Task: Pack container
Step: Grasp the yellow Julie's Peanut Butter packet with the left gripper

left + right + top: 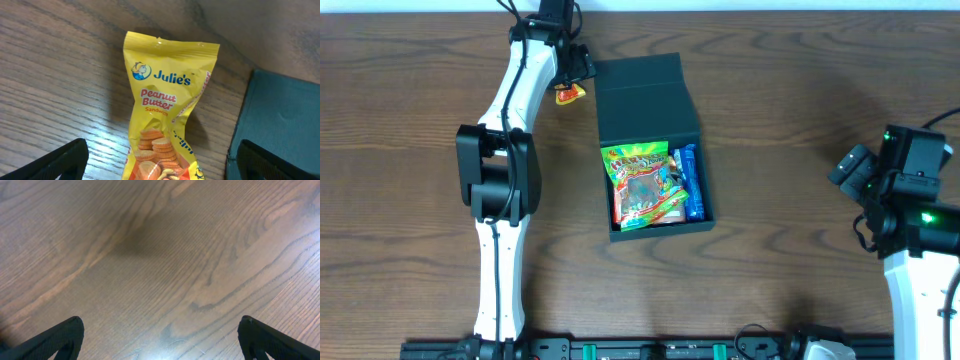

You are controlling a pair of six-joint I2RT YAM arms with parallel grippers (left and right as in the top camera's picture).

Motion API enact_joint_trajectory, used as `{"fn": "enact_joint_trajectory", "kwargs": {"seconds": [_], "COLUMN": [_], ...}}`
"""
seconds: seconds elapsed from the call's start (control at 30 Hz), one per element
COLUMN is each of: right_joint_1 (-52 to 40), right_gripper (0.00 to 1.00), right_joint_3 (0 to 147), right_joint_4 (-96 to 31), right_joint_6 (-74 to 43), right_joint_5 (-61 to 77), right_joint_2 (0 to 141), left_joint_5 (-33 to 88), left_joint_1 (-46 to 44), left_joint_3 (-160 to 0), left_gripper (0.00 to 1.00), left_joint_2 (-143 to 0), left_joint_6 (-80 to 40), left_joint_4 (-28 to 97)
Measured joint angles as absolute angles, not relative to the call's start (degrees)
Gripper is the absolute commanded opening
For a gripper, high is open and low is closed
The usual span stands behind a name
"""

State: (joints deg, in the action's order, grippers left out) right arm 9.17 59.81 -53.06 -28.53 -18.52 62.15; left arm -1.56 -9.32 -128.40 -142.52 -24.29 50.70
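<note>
The container (660, 229), a dark green square box, sits mid-table with its flap lid (645, 100) folded back. Inside lie a green snack bag (642, 185) and a blue packet (690, 185). A yellow Julie's peanut butter sandwich packet (165, 115) lies flat on the wood just left of the lid. My left gripper (161, 146) hangs over it, open, one finger on each side of the packet and neither touching it. The right finger is over the container's edge (280, 105). My right gripper (160, 322) is open over bare wood at the far right (855, 170).
The wooden table (780, 110) stretches between the container and the right arm. The left arm (500, 170) reaches along the left side toward the far edge.
</note>
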Motion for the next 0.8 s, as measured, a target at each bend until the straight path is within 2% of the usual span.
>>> {"fn": "enact_joint_trajectory", "kwargs": {"seconds": [0.8], "right_joint_1": [9.2], "right_gripper": [0.99], "right_joint_3": [59.8], "right_joint_4": [-53.1], "right_joint_6": [-28.5], "right_joint_5": [-18.5], "right_joint_2": [62.2], "left_joint_5": [-2.2], "left_joint_1": [-9.3], "left_joint_3": [-128.4], "left_gripper": [0.96], "left_joint_2": [-146.1], "left_joint_6": [-25.5], "left_joint_4": [48.2]}}
